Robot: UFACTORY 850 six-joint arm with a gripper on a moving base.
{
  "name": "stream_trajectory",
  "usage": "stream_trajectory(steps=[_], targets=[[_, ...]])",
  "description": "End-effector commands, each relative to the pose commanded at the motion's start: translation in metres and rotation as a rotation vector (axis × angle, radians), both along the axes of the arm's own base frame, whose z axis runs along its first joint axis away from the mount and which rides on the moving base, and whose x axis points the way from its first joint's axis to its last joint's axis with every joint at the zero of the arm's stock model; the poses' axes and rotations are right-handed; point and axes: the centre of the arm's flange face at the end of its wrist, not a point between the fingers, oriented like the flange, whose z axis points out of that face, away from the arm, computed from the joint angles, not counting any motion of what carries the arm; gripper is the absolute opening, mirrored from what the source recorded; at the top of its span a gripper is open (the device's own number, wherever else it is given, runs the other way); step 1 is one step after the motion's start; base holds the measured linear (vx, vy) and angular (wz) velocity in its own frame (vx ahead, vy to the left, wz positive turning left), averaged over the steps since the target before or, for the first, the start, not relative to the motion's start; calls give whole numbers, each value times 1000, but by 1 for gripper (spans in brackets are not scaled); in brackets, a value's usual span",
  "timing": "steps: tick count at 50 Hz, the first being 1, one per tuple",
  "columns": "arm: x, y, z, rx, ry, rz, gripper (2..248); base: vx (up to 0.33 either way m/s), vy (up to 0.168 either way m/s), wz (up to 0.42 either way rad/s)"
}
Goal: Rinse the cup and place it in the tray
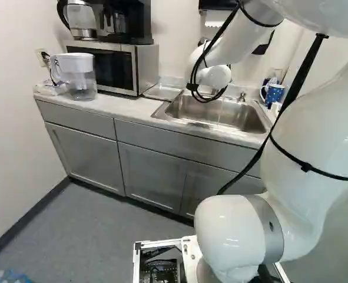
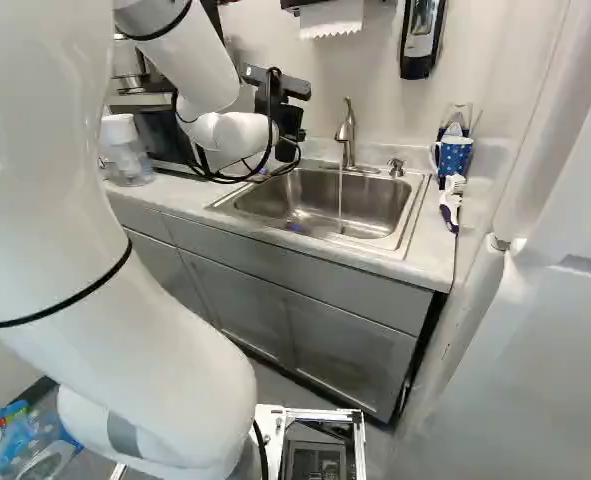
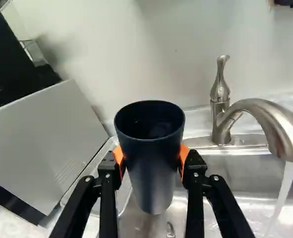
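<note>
At the sink's left end, the black gripper point(image 2: 287, 122) hangs beneath the arm's wrist in the right base view. In the wrist view both orange pads of the gripper point(image 3: 151, 161) press on opposite sides of a dark blue cup point(image 3: 154, 186), shut on it. Its open rim faces the camera; the inside looks dark. A shallow clear tray point(image 1: 162, 92) lies on the counter between microwave and sink; the cup partly covers the tray point(image 3: 122, 192) in the wrist view. Water point(image 3: 284, 191) runs from the faucet point(image 3: 265, 111) into the sink point(image 2: 370, 210), to one side of the cup.
The microwave point(image 1: 132, 68) stands beside the tray, with a water pitcher point(image 1: 79, 76) at its far side. A blue dotted mug point(image 2: 453, 158) and a brush point(image 2: 451, 205) are on the counter right of the sink. A soap dispenser point(image 2: 421, 38) hangs on the wall.
</note>
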Motion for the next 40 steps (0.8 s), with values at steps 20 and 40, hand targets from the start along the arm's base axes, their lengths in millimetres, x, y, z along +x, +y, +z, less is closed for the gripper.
stream_trajectory(steps=[20,40], targets=[[0,0,0,207,-23,-33,124,0,0,0],[0,0,0,413,-45,-66,124,0,0,0]])
